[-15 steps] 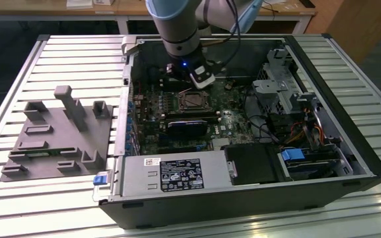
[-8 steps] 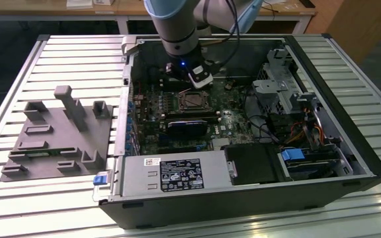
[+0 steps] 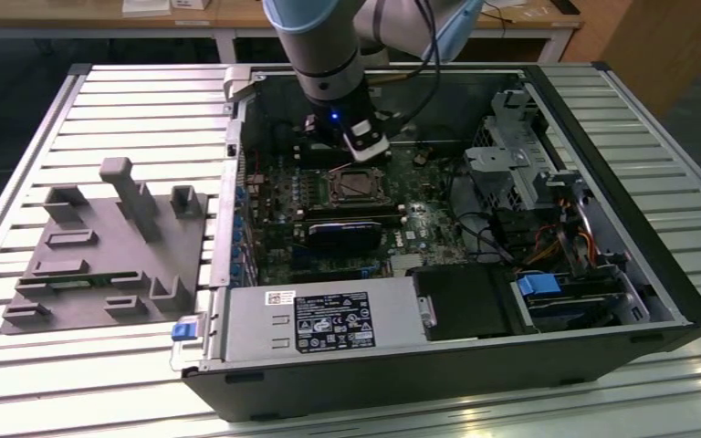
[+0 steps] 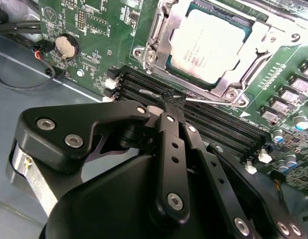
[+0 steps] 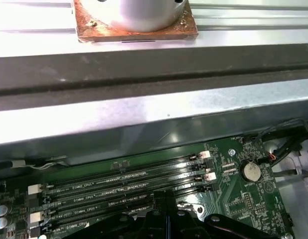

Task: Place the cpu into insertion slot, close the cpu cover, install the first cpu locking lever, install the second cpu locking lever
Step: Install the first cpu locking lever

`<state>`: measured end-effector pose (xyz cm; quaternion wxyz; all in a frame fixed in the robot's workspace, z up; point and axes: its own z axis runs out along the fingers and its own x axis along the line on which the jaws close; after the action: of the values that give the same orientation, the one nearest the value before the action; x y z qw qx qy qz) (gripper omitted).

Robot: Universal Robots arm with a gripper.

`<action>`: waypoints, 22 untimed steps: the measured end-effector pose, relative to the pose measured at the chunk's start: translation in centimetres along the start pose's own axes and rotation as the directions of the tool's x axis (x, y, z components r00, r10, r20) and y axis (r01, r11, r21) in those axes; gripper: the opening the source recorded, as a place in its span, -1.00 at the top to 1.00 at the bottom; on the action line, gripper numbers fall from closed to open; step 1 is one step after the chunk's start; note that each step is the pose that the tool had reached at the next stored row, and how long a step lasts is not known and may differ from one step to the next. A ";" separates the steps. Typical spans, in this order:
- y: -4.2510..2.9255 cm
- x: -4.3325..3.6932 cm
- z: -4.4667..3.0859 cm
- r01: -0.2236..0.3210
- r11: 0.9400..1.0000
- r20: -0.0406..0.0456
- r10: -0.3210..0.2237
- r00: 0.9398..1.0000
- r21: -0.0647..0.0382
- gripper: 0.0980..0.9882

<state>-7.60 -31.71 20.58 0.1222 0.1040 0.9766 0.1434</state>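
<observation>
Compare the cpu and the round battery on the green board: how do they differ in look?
The cpu is square with a dull grey top; the battery is round and silvery. The cpu is clearly larger than the battery. A metal cover surrounds the cpu; a black round holder rings the battery. Both lie flat on the board.

Counted one cpu (image 4: 209,42), one cpu cover (image 4: 160,31), one coin battery (image 4: 67,47), two banks of memory slots (image 5: 124,181), one power supply (image 3: 326,319), one grey fixture plate (image 3: 95,265), one computer case (image 3: 448,374)
</observation>
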 end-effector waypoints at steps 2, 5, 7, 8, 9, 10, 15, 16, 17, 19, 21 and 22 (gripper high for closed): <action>0.04 0.02 0.06 -0.013 1.000 0.004 0.013 1.000 0.003 0.99; 0.14 0.08 0.14 -0.028 1.000 0.009 0.028 1.000 0.006 0.99; 0.24 0.15 0.19 -0.035 0.999 0.012 0.035 0.999 0.008 0.99; 0.27 0.18 0.22 -0.038 0.999 0.013 0.038 0.999 0.008 0.99; 0.30 0.21 0.25 -0.042 0.999 0.014 0.042 0.999 0.009 0.99; 0.32 0.24 0.28 -0.046 0.999 0.015 0.046 0.999 0.010 0.99; 0.35 0.31 0.45 -0.065 0.998 0.023 0.065 0.998 0.015 0.99; 0.36 0.33 0.49 -0.069 0.998 0.024 0.068 0.997 0.017 0.99; 0.37 0.35 0.53 -0.072 0.997 0.025 0.071 0.997 0.018 0.99; 0.38 0.39 0.63 -0.077 0.997 0.028 0.077 0.997 0.021 0.99; 0.40 0.42 0.74 -0.082 0.996 0.031 0.081 0.996 0.024 0.99; 0.41 0.44 0.80 -0.084 0.996 0.032 0.083 0.996 0.026 0.99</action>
<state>-7.73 -31.02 19.88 0.1299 0.1488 0.9712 0.1333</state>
